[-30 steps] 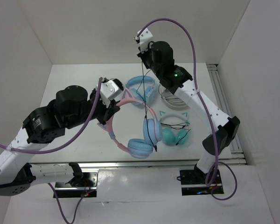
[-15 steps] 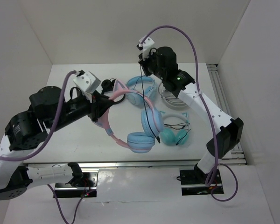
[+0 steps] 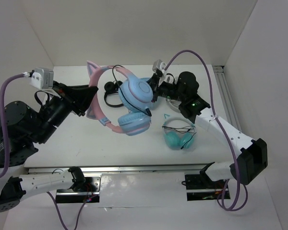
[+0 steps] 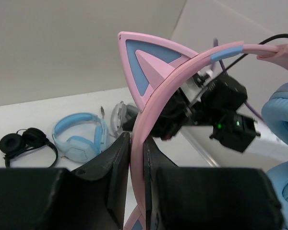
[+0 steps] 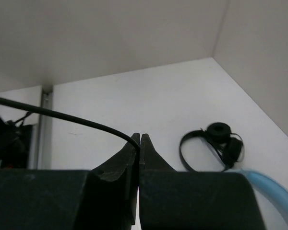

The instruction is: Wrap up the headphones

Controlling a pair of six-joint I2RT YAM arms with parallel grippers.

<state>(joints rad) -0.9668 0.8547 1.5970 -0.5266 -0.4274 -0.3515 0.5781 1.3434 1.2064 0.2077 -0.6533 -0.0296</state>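
Observation:
The headphones (image 3: pixel 134 95), with a pink cat-ear headband and light blue ear cups, hang in the air above the table's middle. My left gripper (image 3: pixel 89 95) is shut on the headband beside a cat ear. In the left wrist view the jaws (image 4: pixel 138 153) clamp the pink band (image 4: pixel 156 103) edge-on. My right gripper (image 3: pixel 155 87) is right of the upper ear cup, shut on the thin black cable (image 5: pixel 62 116). The right wrist view shows the cable pinched at the fingertips (image 5: pixel 139 139). The cable also loops over the headband top (image 3: pixel 116 67).
An all-teal cat-ear pair (image 3: pixel 178 135) with its own cable lies right of centre. Small black headphones (image 3: pixel 111 88) (image 5: pixel 213 143) and a plain light blue pair (image 4: pixel 79 139) lie at the back. A pale pair is mostly hidden under my right arm. White walls enclose the table.
My left arm has lifted the headphones higher and turned them, cat ears now pointing left. My right gripper has dropped lower and leftward with the cable, close to the upper ear cup.

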